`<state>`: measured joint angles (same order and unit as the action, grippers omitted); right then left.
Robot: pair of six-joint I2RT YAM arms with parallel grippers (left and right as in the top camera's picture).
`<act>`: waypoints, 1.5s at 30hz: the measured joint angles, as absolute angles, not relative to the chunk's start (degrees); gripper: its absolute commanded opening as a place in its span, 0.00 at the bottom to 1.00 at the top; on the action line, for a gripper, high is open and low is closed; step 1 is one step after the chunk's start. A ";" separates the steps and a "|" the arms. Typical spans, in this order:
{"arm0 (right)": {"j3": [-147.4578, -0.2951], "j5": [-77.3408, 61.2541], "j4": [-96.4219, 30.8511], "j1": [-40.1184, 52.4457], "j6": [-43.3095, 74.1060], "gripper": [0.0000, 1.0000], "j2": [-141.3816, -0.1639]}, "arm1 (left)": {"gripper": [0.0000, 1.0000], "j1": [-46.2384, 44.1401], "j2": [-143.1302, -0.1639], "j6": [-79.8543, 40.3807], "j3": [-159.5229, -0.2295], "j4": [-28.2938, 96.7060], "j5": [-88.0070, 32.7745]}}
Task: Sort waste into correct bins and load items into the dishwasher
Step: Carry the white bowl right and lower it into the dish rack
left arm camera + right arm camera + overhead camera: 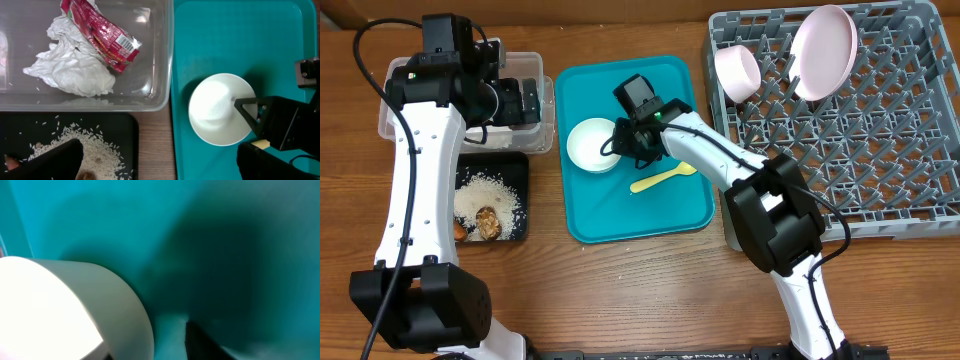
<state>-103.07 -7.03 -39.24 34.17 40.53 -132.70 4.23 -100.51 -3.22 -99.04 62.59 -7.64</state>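
The overhead view looks straight down from high above, taking in the whole counter (620, 300) from the clear tub (395, 75) to the grey rack (880, 150). The left wrist view also faces down, from mid height over the tub's edge and the black tray (125, 125). The right wrist view sits very near, blurred, almost level with the teal tray (210, 240). All three views share the white bowl (590, 145) on that tray.

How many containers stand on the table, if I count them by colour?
Clear: 1, the tub
Black: 1, the black tray
Teal: 1, the teal tray
Grey: 1, the rack
Total: 4
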 measured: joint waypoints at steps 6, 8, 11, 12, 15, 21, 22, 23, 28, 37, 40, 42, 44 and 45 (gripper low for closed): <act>-103.07 -6.59 -40.16 33.98 39.16 0.11 -132.70 | 1.00 4.23 -100.51 -3.25 -99.04 62.59 -7.64; -103.07 -6.61 -40.56 33.89 38.39 0.11 -132.62 | 1.00 4.23 -100.51 -3.25 -99.04 62.59 -7.64; -103.07 -6.55 -41.74 33.71 36.88 0.04 -131.85 | 1.00 4.23 -100.51 -3.25 -99.04 62.59 -7.64; -103.07 -6.42 -42.11 33.71 36.45 0.04 -131.44 | 1.00 4.23 -100.51 -3.22 -99.04 62.59 -7.64; -103.07 -4.82 -44.12 33.65 35.29 0.04 -129.34 | 1.00 4.23 -100.51 -3.22 -99.07 62.59 -7.64; -103.07 8.64 -53.28 32.97 34.48 0.04 -121.54 | 1.00 4.23 -100.51 -3.25 -99.04 62.59 -7.64; -103.07 12.62 -55.40 32.71 34.28 0.04 -119.79 | 1.00 4.23 -100.51 -3.22 -99.04 62.57 -7.62; -103.07 17.47 -58.39 32.36 34.30 0.04 -117.64 | 1.00 4.23 -100.51 -3.25 -99.04 62.57 -7.62; -103.07 41.43 -65.52 31.42 34.22 0.04 -108.29 | 1.00 4.23 -100.51 -3.25 -99.04 62.59 -7.64; -102.45 74.46 -68.38 30.06 34.06 0.04 -104.47 | 1.00 4.23 -100.51 -3.25 -99.07 62.59 -7.64; -100.68 76.66 -68.36 27.70 34.00 0.04 -104.47 | 1.00 4.23 -100.51 -3.22 -99.04 62.59 -7.62; -98.48 77.19 -68.40 25.43 33.78 0.04 -104.66 | 1.00 4.23 -100.51 -3.25 -99.04 62.59 -7.64; -95.44 77.12 -66.74 23.42 32.67 0.04 -105.19 | 1.00 4.23 -100.51 -3.25 -99.07 62.59 -7.64; -93.91 77.19 -65.14 22.98 31.79 0.04 -105.45 | 1.00 4.23 -100.51 -3.25 -99.07 62.59 -7.64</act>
